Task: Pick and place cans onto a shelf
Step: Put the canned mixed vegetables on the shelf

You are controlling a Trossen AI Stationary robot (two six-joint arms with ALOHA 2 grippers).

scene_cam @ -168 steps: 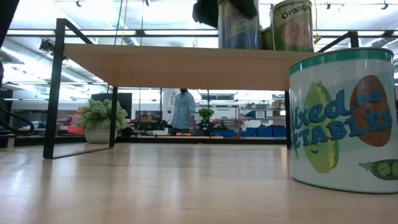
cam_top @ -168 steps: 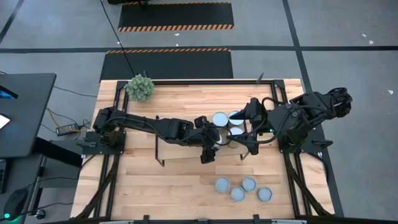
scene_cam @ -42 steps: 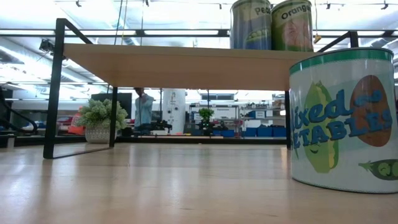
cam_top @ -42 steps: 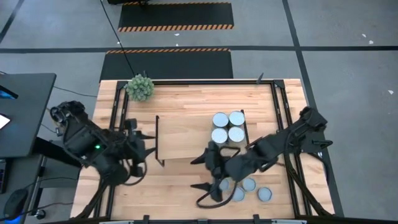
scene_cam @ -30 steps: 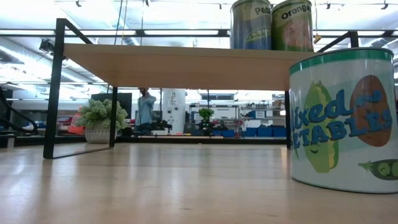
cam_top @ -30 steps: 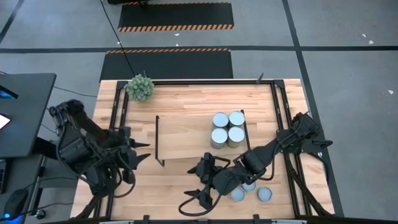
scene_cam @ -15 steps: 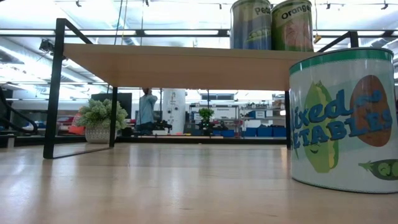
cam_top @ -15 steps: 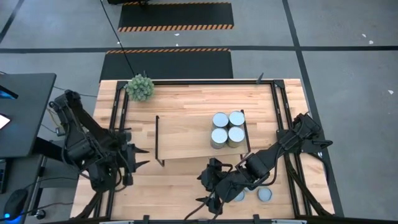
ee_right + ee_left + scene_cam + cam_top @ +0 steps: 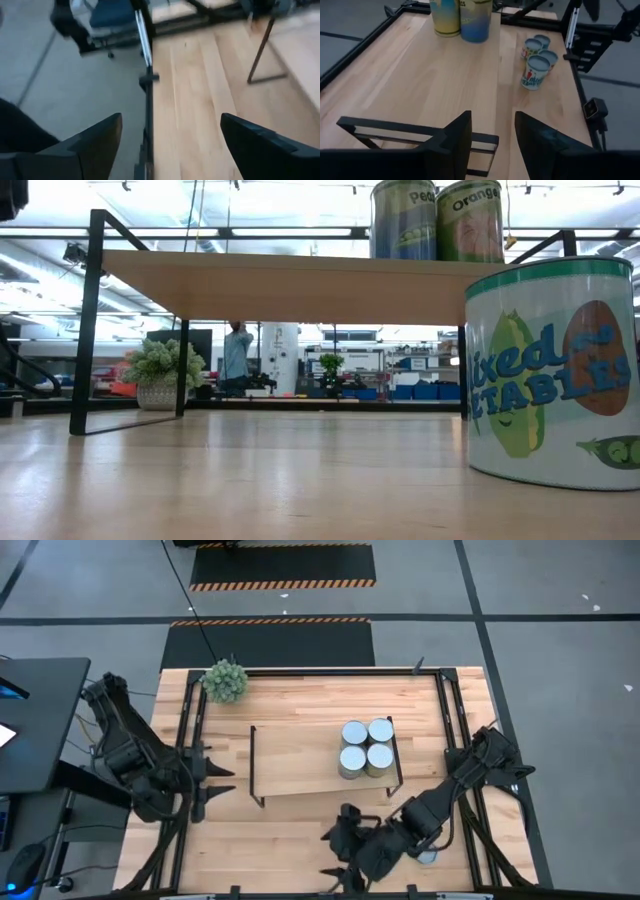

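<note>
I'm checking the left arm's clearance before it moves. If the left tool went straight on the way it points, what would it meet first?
Likely the shelf: the open left tool faces its black end frame just ahead.

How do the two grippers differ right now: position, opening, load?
Position: the left gripper is pulled back at the table's left edge, beside the shelf; the right gripper hangs over the near edge, by the cans still on the table.
Opening: the right gripper's fingers are spread wide; the left gripper's fingers show a narrower gap.
Shared: both are open and hold nothing.
</note>
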